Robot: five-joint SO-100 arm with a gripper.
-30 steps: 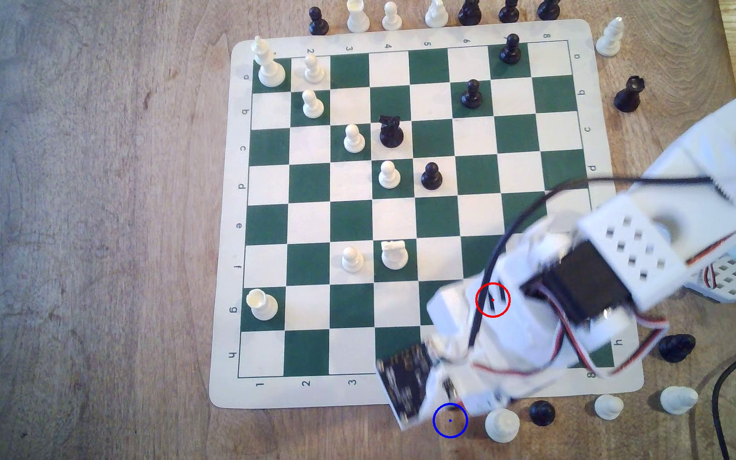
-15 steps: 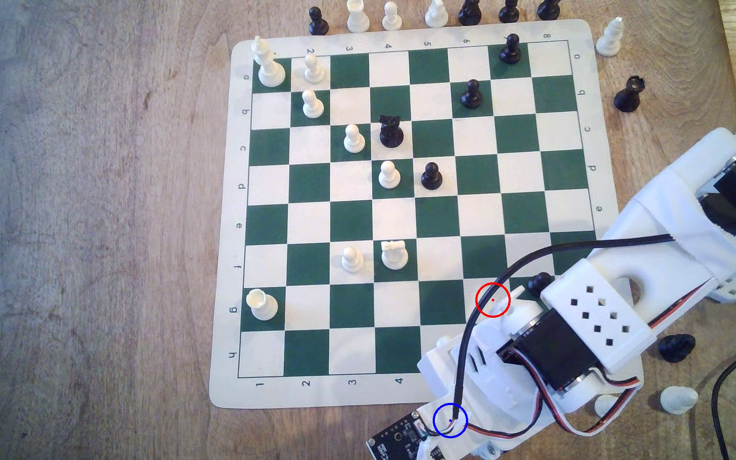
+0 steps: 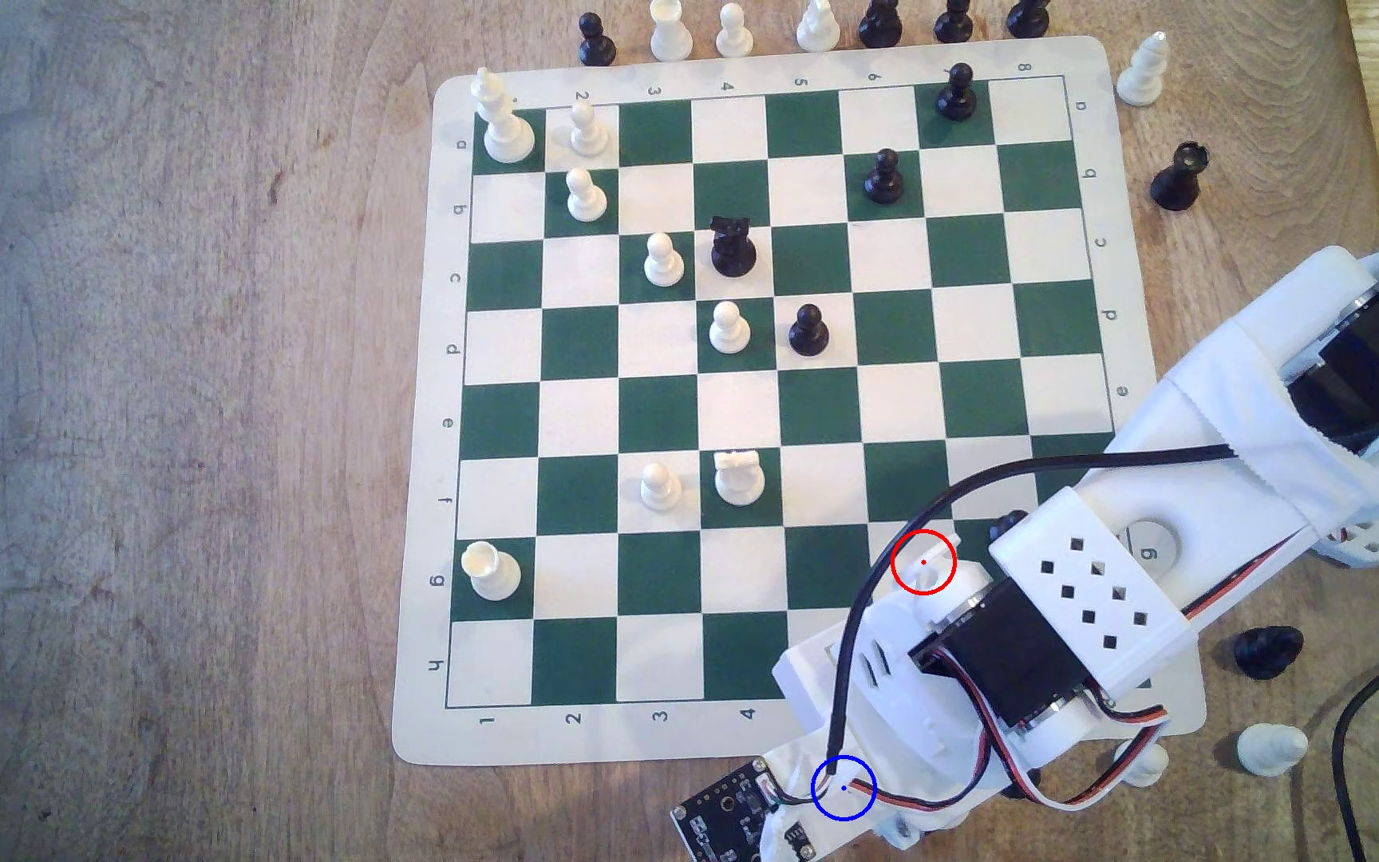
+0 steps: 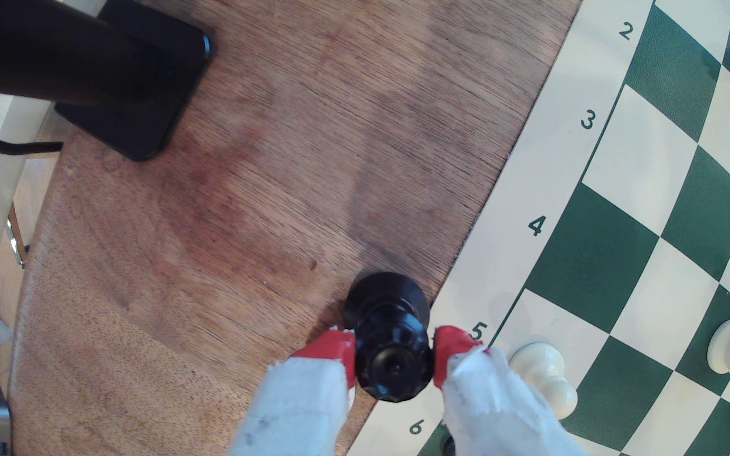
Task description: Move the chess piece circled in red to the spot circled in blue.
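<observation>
Wrist view: gripper (image 4: 394,359) clamped on the black chess piece (image 4: 387,337), arm has crept further past the mat edge (image 4: 486,245) over bare desk (image 4: 223,197), so placing looks imminent.

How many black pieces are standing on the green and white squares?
5 showing: pawn on column 7, pawn on column 6, pawn on column 5, bigger piece on column 4, one half hidden by the arm. The arm may cover more.
</observation>
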